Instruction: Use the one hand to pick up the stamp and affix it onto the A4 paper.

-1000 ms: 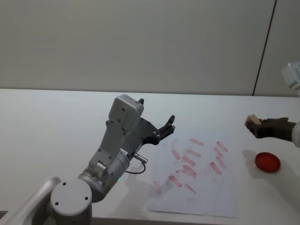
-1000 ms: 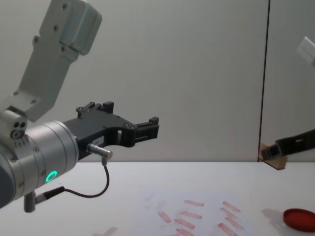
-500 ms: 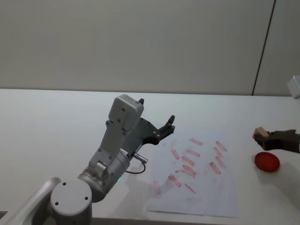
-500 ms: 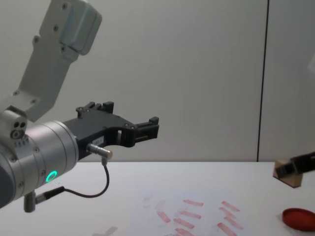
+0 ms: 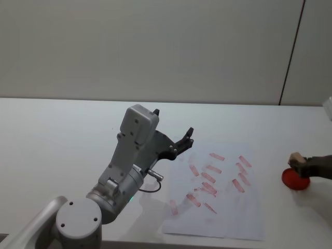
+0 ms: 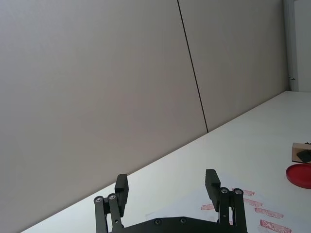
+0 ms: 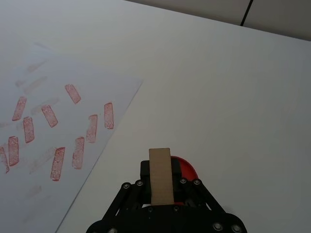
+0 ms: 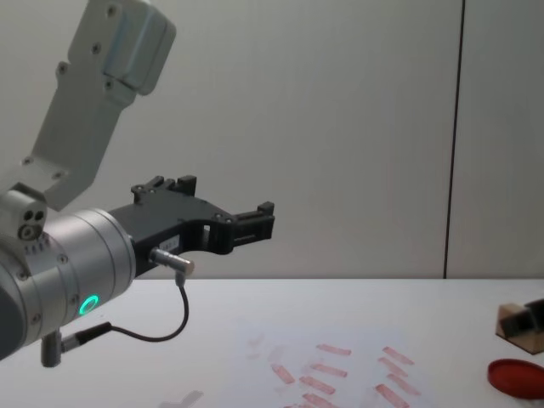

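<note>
Stamp (image 7: 160,175), tan wooden block, clamped in right tool (image 7: 161,191)

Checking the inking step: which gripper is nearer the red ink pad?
The right gripper, shut on the stamp, is just above the ink pad at the table's right. The left gripper hangs open beyond the paper's far-left corner.

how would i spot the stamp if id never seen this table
Start at the white A4 paper with red prints, then look right to the flat red ink pad. The stamp is the tan wooden block just above it, clamped in the right gripper.
</note>
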